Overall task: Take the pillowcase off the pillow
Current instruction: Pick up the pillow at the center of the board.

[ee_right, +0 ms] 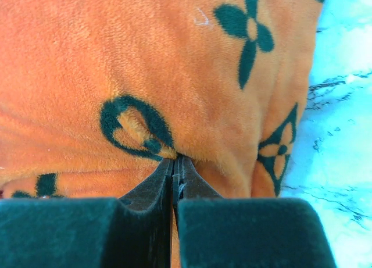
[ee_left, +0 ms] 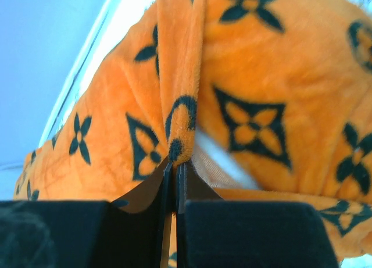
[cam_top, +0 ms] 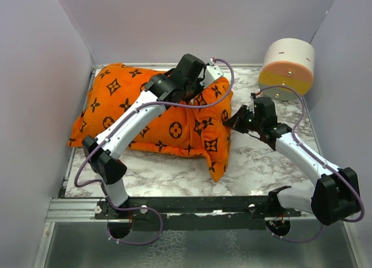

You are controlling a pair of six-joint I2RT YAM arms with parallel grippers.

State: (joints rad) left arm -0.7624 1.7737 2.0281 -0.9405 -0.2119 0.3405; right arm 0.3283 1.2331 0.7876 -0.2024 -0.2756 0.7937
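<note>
The orange pillowcase (cam_top: 145, 108) with a black flower pattern lies stuffed on the marble table (cam_top: 174, 169), left of centre. My left gripper (cam_top: 202, 85) is at its far right corner, shut on a raised fold of the pillowcase (ee_left: 180, 105), with the fingertips (ee_left: 168, 172) pinching the hem. Beside that fold a strip of white fabric (ee_left: 226, 163) shows in the case's opening; the pillow is otherwise hidden inside. My right gripper (cam_top: 230, 121) is at the right edge, shut, its tips (ee_right: 176, 160) pinching puckered pillowcase (ee_right: 174, 64) fabric.
A round white, orange and yellow cylinder (cam_top: 286, 67) stands at the back right, close behind the right arm. Pale walls (cam_top: 40, 105) enclose the table on the left, back and right. A metal rail (cam_top: 192, 205) runs along the near edge.
</note>
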